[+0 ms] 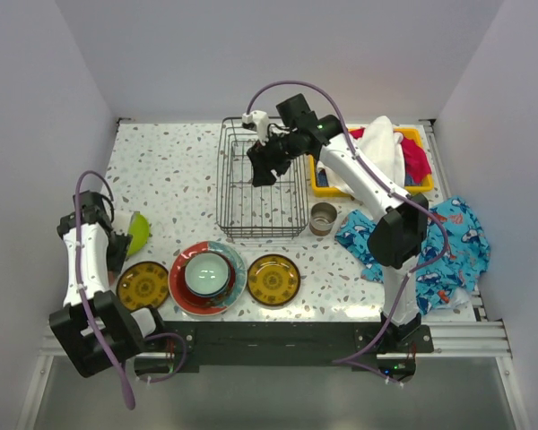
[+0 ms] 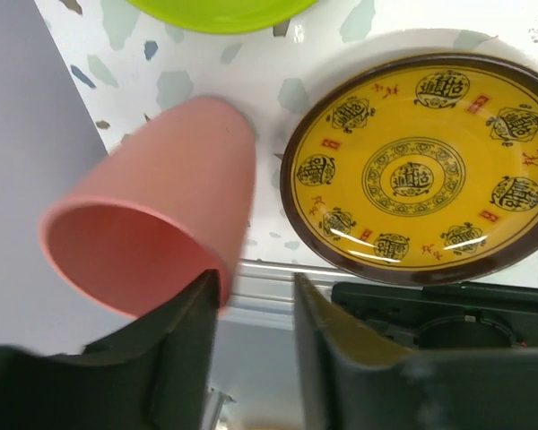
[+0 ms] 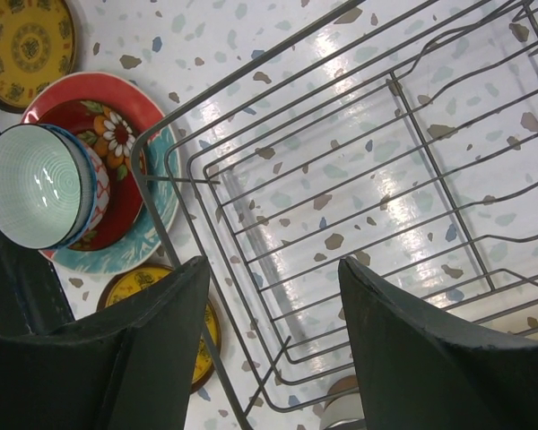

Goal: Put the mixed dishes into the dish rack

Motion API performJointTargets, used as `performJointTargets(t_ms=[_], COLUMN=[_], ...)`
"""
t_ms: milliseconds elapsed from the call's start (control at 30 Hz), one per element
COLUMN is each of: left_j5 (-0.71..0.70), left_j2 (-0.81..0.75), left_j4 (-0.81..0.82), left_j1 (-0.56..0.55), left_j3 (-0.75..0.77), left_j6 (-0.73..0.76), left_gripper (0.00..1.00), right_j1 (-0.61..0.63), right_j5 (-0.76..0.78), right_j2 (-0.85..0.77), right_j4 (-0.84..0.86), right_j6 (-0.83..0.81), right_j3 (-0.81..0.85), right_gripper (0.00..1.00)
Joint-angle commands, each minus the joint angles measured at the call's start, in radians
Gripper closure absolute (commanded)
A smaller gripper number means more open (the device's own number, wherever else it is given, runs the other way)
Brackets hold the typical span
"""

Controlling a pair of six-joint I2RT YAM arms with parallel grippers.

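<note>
Half-spread left pincer (image 2: 255,282) sits beside the rim of an upright pink plastic cup (image 2: 152,224) at the surface's (image 1: 161,161) seven o'clock edge, where a glancing squeeze could knock it off; the spread right pincer (image 3: 273,269) hangs over the dark wire dish rack (image 1: 262,202).

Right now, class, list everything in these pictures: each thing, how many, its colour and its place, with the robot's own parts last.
rack: one, dark wire, back middle
red plates: two, a smaller red floral one stacked on a larger red and teal one, front middle
yellow plates: two, amber patterned, front, either side of red plates
bowls: two, pale green inside patterned, stacked on red plates
green plate: one, lime, left side
pink cup: one, pink, front left, beside a yellow plate
metal cup: one, metallic, right of rack
bin: one, yellow, back right, holding cloths
blue cloth: one, blue printed, front right
left fingers: two, black, open near pink cup
right fingers: two, black, open above rack
</note>
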Motion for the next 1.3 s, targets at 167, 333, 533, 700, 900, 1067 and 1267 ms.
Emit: performJointTargets(t_ms=[167,333,533,700,900,1067,1267], left_j5=[-0.008,0.056,0.036,-0.168,-0.369,-0.406,-0.438], left_j2=[0.039,0.052,0.064,-0.089,-0.257,-0.295,-0.157], left_j4=[0.018,-0.108,-0.073,0.267,0.841,1.304,1.389], left_j1=[0.010,-0.043,-0.318,-0.576,-0.840,-1.021,-1.154], left_j3=[0.094,0.274,0.559,0.354,-0.040,-0.281,-0.272], left_j6=[0.053,0.106,0.140,0.267,0.559,0.856,0.834], left_gripper=[0.87,1.00,1.00,1.00,1.00,1.00,1.00], right_j1=[0.004,0.003,-0.086,-0.146,-0.150,-0.154,-0.143], right_j5=[0.003,-0.004,-0.203,-0.523,-0.555,-0.498,-0.491], right_j2=[-0.066,-0.040,0.012,0.060,0.078,0.095,0.105], right_j4=[0.016,0.019,0.207,0.635,0.806,0.815,0.905], right_j6=[0.025,0.091,0.501,1.021,1.283,1.391,1.448], right_j3=[-0.045,-0.015,0.005,-0.054,-0.124,-0.151,-0.161], right_gripper=[0.37,0.34,0.13,0.01,0.01,0.01,0.01])
